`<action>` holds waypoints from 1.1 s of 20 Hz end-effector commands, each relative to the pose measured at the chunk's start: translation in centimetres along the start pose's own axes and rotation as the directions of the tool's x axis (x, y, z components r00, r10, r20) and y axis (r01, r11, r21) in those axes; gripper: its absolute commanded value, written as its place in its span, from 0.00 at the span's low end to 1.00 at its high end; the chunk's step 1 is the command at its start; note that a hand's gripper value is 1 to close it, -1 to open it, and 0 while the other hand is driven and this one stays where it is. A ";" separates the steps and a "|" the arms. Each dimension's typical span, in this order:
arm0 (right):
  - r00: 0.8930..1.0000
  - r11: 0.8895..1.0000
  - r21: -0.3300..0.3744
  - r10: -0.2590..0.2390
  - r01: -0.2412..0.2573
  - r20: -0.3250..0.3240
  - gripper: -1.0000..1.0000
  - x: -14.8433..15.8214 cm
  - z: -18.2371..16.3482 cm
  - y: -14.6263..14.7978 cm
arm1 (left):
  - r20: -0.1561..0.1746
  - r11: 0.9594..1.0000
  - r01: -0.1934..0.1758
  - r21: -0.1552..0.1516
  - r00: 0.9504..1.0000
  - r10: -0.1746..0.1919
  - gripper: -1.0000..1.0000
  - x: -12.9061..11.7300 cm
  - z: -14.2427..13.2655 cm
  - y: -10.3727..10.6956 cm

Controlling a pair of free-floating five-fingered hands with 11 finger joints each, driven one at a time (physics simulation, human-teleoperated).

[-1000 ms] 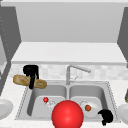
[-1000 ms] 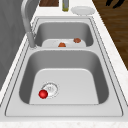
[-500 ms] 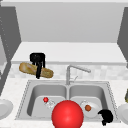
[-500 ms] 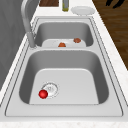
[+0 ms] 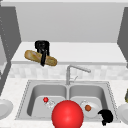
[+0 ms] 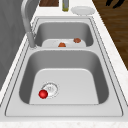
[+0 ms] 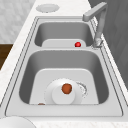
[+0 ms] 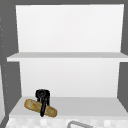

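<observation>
The left hand (image 5: pixel 42 48) is curled round a baguette (image 5: pixel 40 58) at the low shelf's (image 5: pixel 82 53) front edge, fingers crossing its middle; the loaf's long axis runs ten to four o'clock. The right hand (image 5: pixel 107 116) hangs far off, at four o'clock beside the sink's (image 5: pixel 111 98) right basin; whether its fingers are spread or closed I cannot tell.

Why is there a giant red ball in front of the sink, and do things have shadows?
In the front view the red ball sits close to the camera, so it looks huge and hides part of the sink. In the left side view the basins are evenly lit, with no dark shadow under the small red ball. In the upper view the left robot hand with the bread casts no clear shadow.
</observation>
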 end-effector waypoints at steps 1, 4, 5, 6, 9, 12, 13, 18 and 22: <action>1.000 1.000 0.000 0.000 0.000 0.000 0.50 0.0 0.0 0.0 | -0.035 1.000 -0.014 0.003 0.999 0.014 1.00 -2.5 -0.1 1.9; 1.000 1.000 0.000 0.000 0.000 0.000 0.50 0.0 0.0 0.0 | -0.056 1.000 0.005 0.002 0.998 -0.005 1.00 -3.4 -1.0 3.0; 1.000 1.000 0.000 0.000 0.000 0.000 0.50 0.0 0.0 0.0 | -0.058 1.000 0.012 0.004 0.998 -0.012 1.00 -3.8 -1.0 3.2; 1.000 1.000 0.000 0.000 0.000 0.000 0.50 0.0 0.0 0.0 | -0.064 1.000 0.017 -0.001 0.998 -0.017 1.00 -4.3 -1.2 3.6; 1.000 1.000 0.000 0.000 0.000 0.000 0.50 0.0 0.0 0.0 | -0.069 1.000 0.010 -0.010 0.998 -0.011 1.00 -5.9 -1.8 4.7; 1.000 1.000 0.000 0.000 0.000 0.000 0.50 0.0 0.0 0.0 | -0.057 1.000 0.010 -0.009 0.998 -0.010 1.00 -7.8 -2.5 5.6; 1.000 1.000 0.000 0.000 0.000 0.000 0.50 0.0 0.0 0.0 | -0.046 1.000 0.014 -0.005 0.999 -0.015 1.00 -8.4 -2.8 5.9; 1.000 1.000 0.000 0.000 0.000 0.000 0.50 0.0 0.0 0.0 | -0.009 0.999 0.024 0.024 1.000 -0.023 1.00 -12.3 -3.7 6.7; 1.000 1.000 0.000 0.000 0.000 0.000 0.50 0.0 0.0 0.0 | 0.007 0.995 0.059 0.075 0.998 -0.059 1.00 -15.5 -3.8 5.7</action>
